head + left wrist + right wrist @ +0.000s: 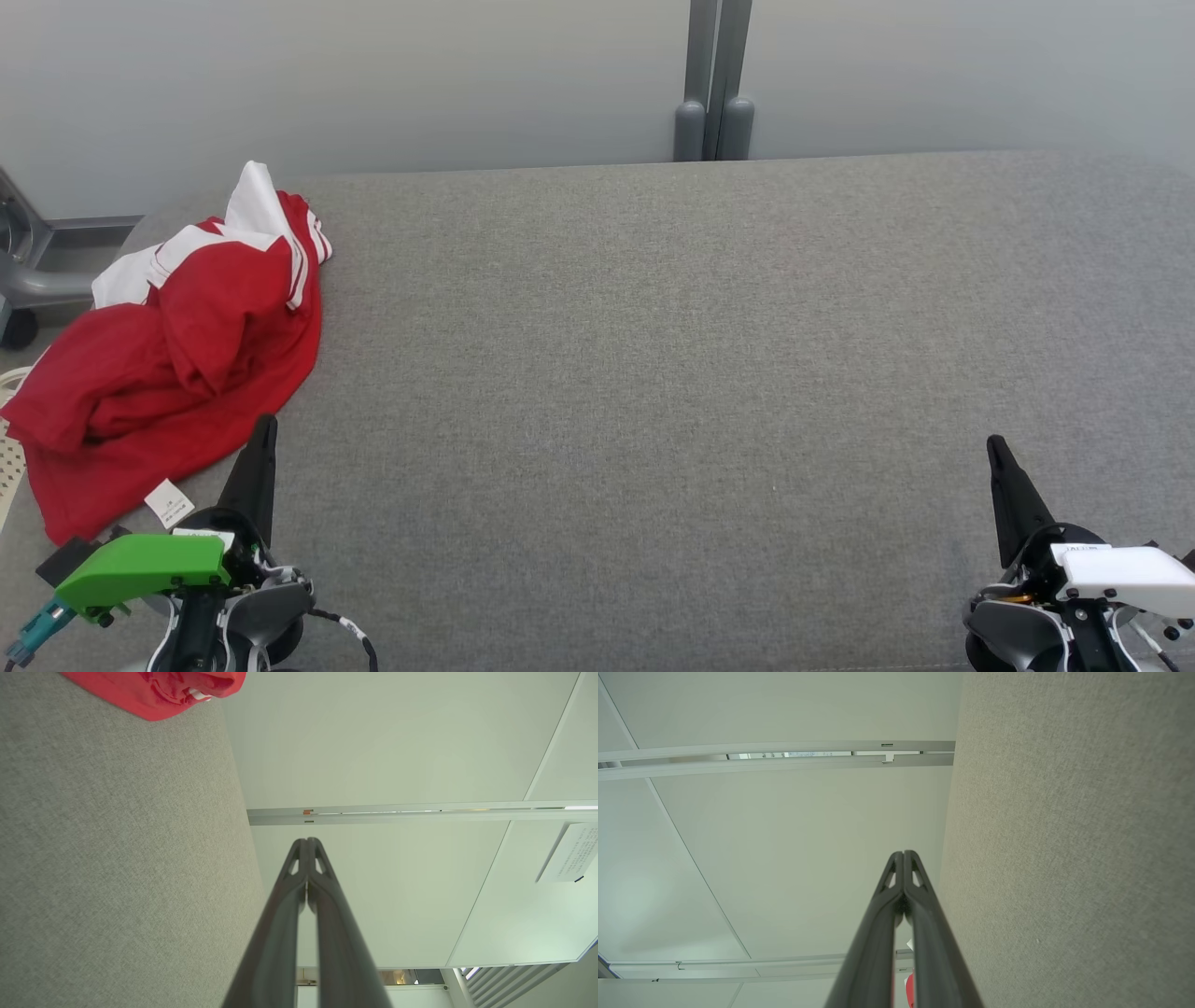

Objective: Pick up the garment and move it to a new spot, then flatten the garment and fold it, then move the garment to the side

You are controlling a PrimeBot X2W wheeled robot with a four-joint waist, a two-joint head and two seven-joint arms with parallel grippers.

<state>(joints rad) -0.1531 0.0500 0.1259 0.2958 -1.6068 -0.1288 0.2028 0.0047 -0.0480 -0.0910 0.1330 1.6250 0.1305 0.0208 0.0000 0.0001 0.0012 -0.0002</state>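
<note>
At the left edge of the grey bench (653,373) lies the garment (177,364), crumpled, red with white striped panels at its far end and a white label (169,504) at its near hem. Its long axis slants from near-left to far-right. The left end effector (268,422), closed and empty, is just beside the hem. The right end effector (995,443), also closed and empty, is well apart.

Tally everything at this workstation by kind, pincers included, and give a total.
Garments: 1, the red and white garment, crumpled at the surface's left end.
Pincers: 2, the left pincer and the right pincer, both shut and empty.
Work surfaces: 1, the grey fabric surface.
Total: 4.
</note>
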